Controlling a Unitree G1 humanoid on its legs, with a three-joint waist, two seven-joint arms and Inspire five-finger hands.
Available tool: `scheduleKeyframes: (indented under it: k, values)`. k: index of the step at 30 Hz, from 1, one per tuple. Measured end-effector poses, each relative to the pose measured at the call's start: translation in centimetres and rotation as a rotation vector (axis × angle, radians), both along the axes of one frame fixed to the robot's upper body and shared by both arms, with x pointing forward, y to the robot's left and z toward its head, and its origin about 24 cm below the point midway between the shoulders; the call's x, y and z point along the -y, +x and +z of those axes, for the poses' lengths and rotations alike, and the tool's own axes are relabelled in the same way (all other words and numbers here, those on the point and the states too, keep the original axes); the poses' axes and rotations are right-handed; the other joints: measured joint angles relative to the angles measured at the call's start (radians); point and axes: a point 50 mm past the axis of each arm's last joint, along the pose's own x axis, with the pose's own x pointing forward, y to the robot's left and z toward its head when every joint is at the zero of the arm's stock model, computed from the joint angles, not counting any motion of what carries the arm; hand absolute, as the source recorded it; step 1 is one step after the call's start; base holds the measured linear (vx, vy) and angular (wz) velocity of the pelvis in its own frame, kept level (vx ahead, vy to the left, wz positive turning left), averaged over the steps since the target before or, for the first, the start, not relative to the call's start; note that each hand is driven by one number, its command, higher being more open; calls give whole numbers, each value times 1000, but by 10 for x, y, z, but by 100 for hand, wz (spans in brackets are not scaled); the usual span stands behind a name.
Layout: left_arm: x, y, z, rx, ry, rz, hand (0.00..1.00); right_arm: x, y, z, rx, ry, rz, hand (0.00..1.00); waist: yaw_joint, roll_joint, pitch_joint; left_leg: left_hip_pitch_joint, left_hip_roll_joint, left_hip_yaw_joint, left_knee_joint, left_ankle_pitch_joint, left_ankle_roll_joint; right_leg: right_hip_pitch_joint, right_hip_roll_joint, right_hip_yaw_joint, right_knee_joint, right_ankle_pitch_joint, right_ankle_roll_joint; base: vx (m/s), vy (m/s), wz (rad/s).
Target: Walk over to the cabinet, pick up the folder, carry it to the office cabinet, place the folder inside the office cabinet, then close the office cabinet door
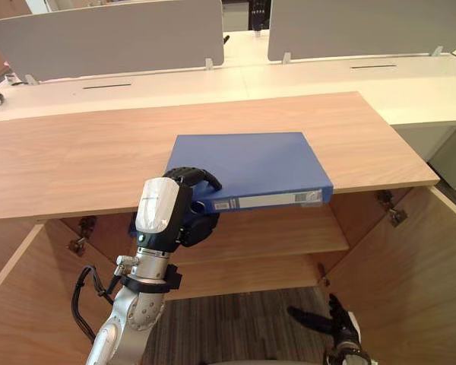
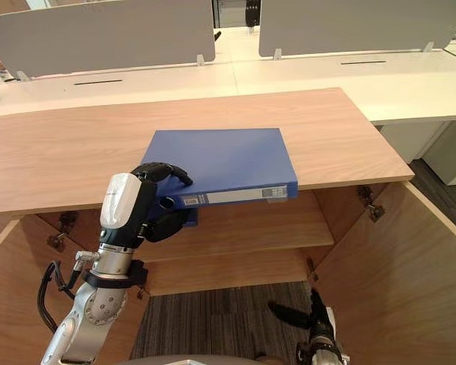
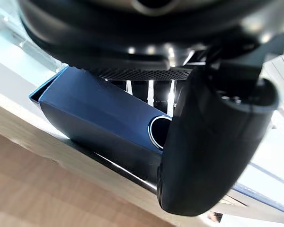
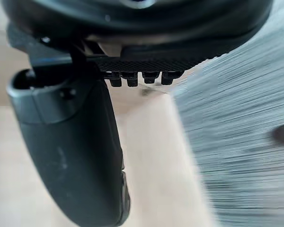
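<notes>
A blue folder [image 1: 247, 163] lies flat on the wooden cabinet top [image 1: 76, 152], its spine overhanging the front edge. My left hand [image 1: 190, 220] is shut on the folder's front left corner, with fingers curled over the cover and the thumb [image 3: 213, 142] under the spine [image 3: 99, 123]. Below the top, the cabinet stands open, showing a wooden shelf [image 1: 289, 228]. My right hand [image 1: 338, 327] hangs low over the carpet by the right door, fingers relaxed and holding nothing; it shows again in the right wrist view [image 4: 71, 151].
Both cabinet doors stand wide open, one at the left [image 1: 15, 304] and one at the right [image 1: 410, 281]. Behind the cabinet run white desks [image 1: 410, 91] with grey divider panels [image 1: 114, 34]. Grey carpet [image 1: 243, 319] lies in front.
</notes>
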Motion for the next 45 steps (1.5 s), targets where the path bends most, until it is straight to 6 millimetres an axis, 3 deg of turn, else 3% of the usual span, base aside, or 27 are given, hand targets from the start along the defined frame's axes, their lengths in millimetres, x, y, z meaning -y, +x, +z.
scheduleKeyframes:
  k: [3, 5, 10, 15, 21, 29, 38, 39, 45]
  values:
    - [2, -8, 6, 2, -90, -20, 0, 0, 17, 32, 204, 32, -73, 100, -1, -1, 1, 0, 2, 23, 23, -21, 3, -2, 0, 25, 0, 2, 3, 16, 0, -25]
    - [4, -13, 13, 19, -199, -50, 0, 1, 25, 67, 396, 49, -137, 100, -4, -4, 4, -2, 1, 33, 37, -33, 8, -3, -1, 38, 0, 3, 5, 13, -1, -18]
    - [0, -21, 28, 30, -607, -152, 0, -1, 30, 134, 748, 77, -179, 100, -5, -6, 14, -5, 2, 72, 63, -57, 12, -11, -2, 77, 0, 10, 16, -3, -3, -22]
    - [-6, -27, 40, 42, -866, -272, 0, -5, 30, 180, 960, 71, -130, 100, -7, -6, 28, -6, 0, 102, 78, -69, 11, -20, -4, 109, 0, 18, 29, -31, 0, -20]
    - [-7, -28, 42, -11, -1106, -463, 0, -17, 34, 227, 1186, 68, 75, 100, -7, -6, 28, -6, -3, 111, 92, -78, 15, -19, -14, 120, 0, 26, 41, -42, -8, -5]
    - [2, -23, 28, -186, -1226, -689, 0, -45, 69, 255, 1291, 89, 447, 100, 6, -6, 27, -11, -17, 98, 103, -75, 20, -12, -26, 107, 2, 31, 48, -59, -18, 5]
    - [7, -18, -6, -503, -1275, -785, 0, -35, 111, 228, 1092, 45, 551, 100, 26, -6, 26, -32, -34, 45, 91, -51, 46, -9, -50, 55, 2, 39, 57, -54, -23, 18]
    - [6, -18, -8, -512, -1279, -780, 0, -34, 113, 228, 1084, 36, 559, 0, 26, -6, 26, -32, -36, 42, 87, -48, 47, -10, -51, 50, 2, 41, 59, -52, -18, 15]
    - [-3, -16, -23, -607, -1361, -760, 0, -32, 125, 225, 1025, 9, 655, 0, 38, -7, 25, -45, -47, 13, 77, -30, 58, -13, -60, 20, 0, 58, 64, -54, -12, 14]
